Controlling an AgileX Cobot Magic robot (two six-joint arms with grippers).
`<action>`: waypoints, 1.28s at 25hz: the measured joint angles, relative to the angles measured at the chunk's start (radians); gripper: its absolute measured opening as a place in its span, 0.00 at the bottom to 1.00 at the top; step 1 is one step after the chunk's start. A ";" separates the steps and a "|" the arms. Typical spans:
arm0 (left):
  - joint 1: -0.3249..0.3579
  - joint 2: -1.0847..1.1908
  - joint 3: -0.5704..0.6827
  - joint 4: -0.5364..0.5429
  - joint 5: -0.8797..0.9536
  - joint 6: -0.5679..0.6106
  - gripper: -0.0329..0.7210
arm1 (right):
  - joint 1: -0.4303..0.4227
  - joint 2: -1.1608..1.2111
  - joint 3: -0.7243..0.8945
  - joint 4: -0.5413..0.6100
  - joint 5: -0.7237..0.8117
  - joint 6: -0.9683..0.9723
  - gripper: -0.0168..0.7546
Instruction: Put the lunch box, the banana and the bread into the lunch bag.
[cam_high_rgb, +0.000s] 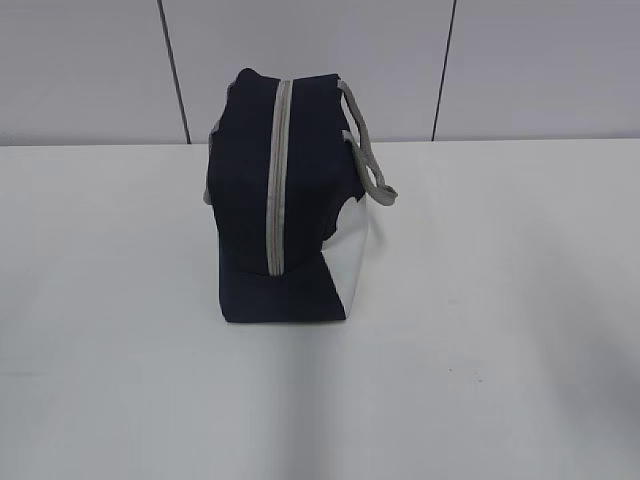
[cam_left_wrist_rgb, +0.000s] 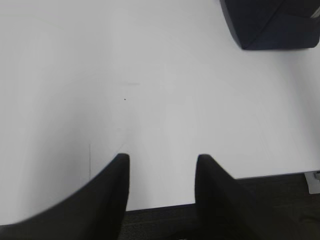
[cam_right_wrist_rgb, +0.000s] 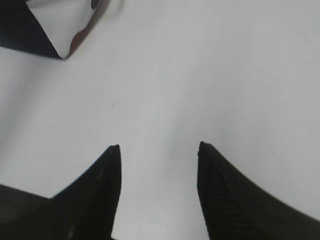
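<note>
On table (cam_high_rgb: 500, 350): lunch bag (cam_high_rgb: 250, 200) upright | both end effectors released, near front edge

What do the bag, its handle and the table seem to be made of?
Bag: navy woven-looking fabric, matte, soft sagging edges; its white side panel looks smoother, perhaps coated. Handle: grey strap, probably webbing, drooping limp. Table: white, smooth, faintly glossy, likely laminate.
</note>
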 joint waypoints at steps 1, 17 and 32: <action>0.000 0.000 0.000 0.000 0.000 0.000 0.47 | 0.000 -0.025 0.000 0.002 0.036 -0.004 0.50; 0.000 0.000 0.000 -0.001 0.000 0.000 0.41 | -0.101 -0.522 0.017 0.092 0.377 -0.132 0.62; 0.000 0.000 0.000 -0.003 0.000 0.000 0.39 | -0.195 -0.673 0.125 0.096 0.344 -0.132 0.62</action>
